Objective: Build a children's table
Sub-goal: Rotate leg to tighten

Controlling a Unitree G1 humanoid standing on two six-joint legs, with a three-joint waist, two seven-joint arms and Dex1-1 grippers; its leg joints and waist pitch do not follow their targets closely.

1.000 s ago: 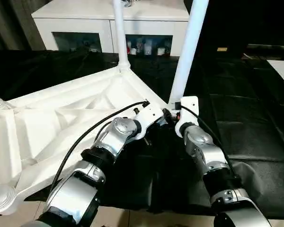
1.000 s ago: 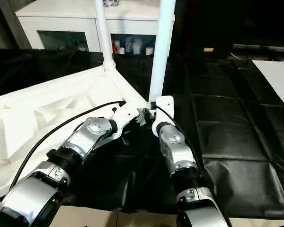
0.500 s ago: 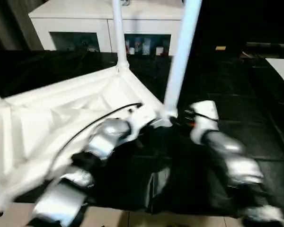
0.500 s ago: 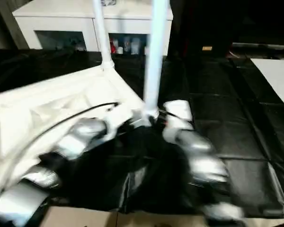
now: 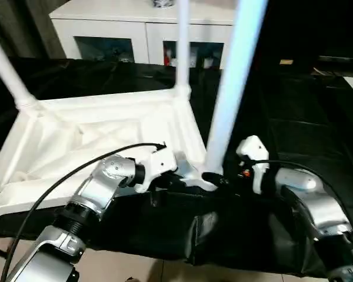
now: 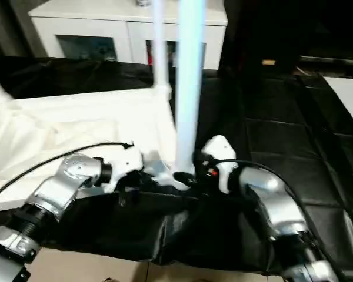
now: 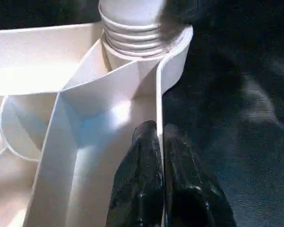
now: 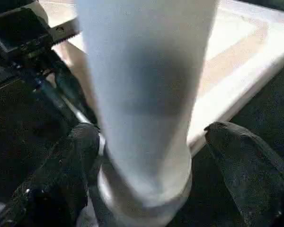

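The children's table (image 5: 100, 138) lies upside down on a black sheet (image 5: 294, 135), with its ribbed underside facing up. Three of its white legs stand up from the corners: the near leg (image 5: 232, 88) at the corner closest to the robot, a far leg (image 5: 182, 47) at the corner behind it, and one more leg (image 5: 9, 70) at the far left corner.

The left gripper (image 7: 158, 142) is at the table's rim, just beside the base of the near leg. Its two black fingers (image 7: 142, 175) are closed on the thin rim wall, one finger on each side of it. The threaded base of the near leg sits in its corner socket, close in front of these fingers.

The right gripper (image 8: 146, 142) is at the near leg's lower end. Its fingers (image 8: 241, 156) are spread open, one on each side of the leg, and they are not touching it.

Behind the table stands a white cabinet (image 5: 147, 23) with glass-fronted compartments.
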